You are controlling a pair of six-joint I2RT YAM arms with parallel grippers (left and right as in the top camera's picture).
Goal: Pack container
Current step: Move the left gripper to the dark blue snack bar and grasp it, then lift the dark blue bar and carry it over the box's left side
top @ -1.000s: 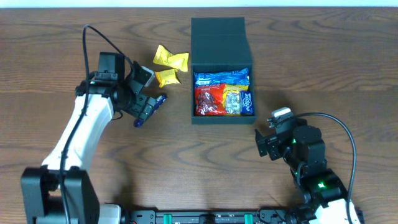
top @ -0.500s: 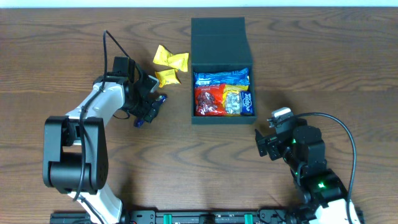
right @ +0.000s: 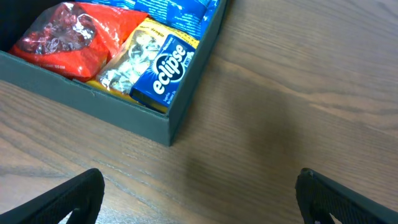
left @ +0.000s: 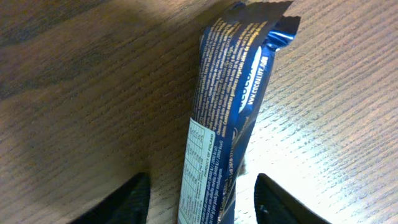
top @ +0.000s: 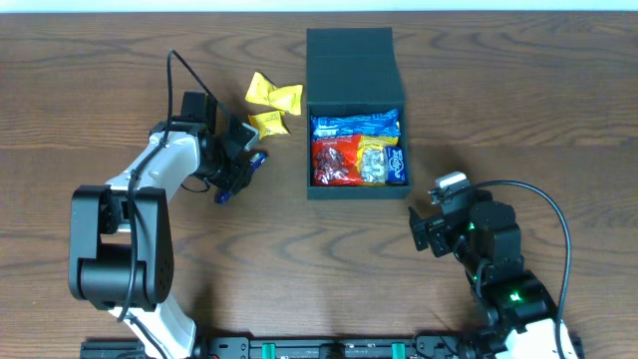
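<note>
The bar (left: 230,93), a slim dark-blue foil wrapper, lies flat on the table (top: 100,80) with my left pincer (left: 202,193) astride its middle. The jaws are spread part-way, one on each side. Bare wood shows between one jaw and the foil, while the other sits just beside it, so I judge nothing is gripped yet. The bar's long axis runs straight away from the wrist camera, square to the line between the jaws. From overhead it slants up and to my right, roughly toward the container (top: 357,191).

The container sits in the middle of the table, to the right of the left arm. Its lid flap (top: 351,65) is laid back on the far side. Inside I see blue packets, a red bag and a gum pack filling the floor, so the bar will probably have to lie on top.

My right pincer (right: 199,186) hangs wide open with nothing in it, close to the container's near corner. Two yellow packets (top: 274,95) lie on the wood between the left arm and the lid.
</note>
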